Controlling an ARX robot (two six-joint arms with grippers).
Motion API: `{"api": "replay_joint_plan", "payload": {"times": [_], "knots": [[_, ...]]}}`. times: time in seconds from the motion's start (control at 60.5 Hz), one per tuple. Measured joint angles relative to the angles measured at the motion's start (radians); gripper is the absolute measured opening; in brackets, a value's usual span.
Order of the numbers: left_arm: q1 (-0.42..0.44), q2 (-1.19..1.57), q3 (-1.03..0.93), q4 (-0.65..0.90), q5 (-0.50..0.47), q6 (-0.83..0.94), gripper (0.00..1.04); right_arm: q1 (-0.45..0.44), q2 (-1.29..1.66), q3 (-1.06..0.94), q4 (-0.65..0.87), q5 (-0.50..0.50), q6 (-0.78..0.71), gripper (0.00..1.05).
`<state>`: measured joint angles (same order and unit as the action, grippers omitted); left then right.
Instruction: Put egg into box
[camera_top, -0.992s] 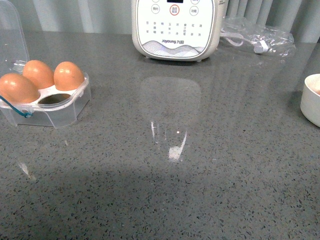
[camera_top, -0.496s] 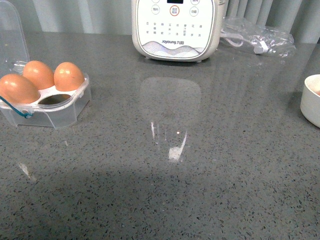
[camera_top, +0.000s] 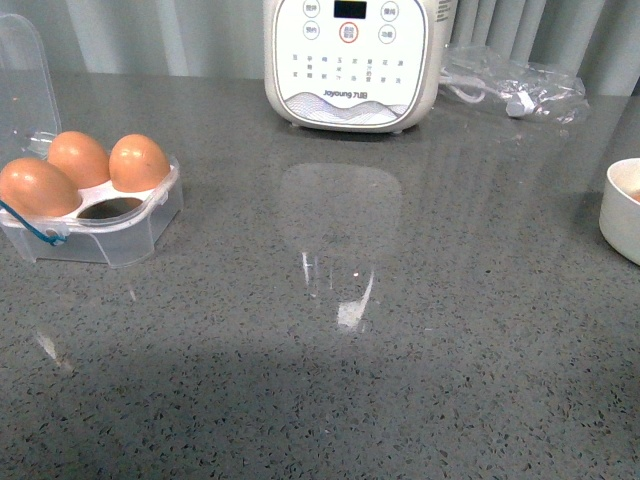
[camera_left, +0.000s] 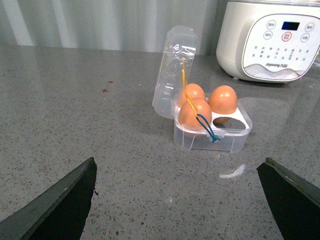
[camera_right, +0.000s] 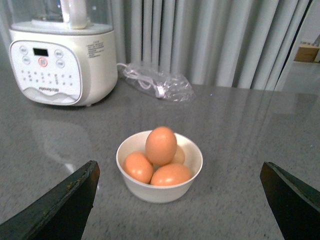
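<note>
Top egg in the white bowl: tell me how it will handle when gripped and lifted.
The top egg looks smooth and rounded, so it may slip in a hard grip. It rests on the other eggs in the bowl, so a nudge would probably make it roll off them. Its shell is likely thin; a firm squeeze could crack it.

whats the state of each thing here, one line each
box: lid open, three eggs in, one cup empty
bowl: upright, holding eggs
top egg: resting on the others in the bowl
left gripper: open, empty
right gripper: open, empty
</note>
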<state>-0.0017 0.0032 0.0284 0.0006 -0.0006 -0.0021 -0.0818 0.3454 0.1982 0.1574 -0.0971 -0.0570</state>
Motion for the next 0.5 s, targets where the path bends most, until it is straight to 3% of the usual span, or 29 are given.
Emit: {"api": "replay_joint_plan", "payload": {"times": [0.132,0.298,0.496], "knots": [[0.0,0.0,0.0,0.0,0.0,0.0,0.98,-0.033,0.249,0.089,0.117,0.005,0.0,0.98],[0.0,0.0,0.0,0.0,0.0,0.0,0.98,-0.029,0.555,0.237,0.119,0.054,0.023,0.98],[0.0,0.0,0.0,0.0,0.0,0.0,0.98,0.007,0.758,0.397,0.091,0.039,0.045,0.98]]}}
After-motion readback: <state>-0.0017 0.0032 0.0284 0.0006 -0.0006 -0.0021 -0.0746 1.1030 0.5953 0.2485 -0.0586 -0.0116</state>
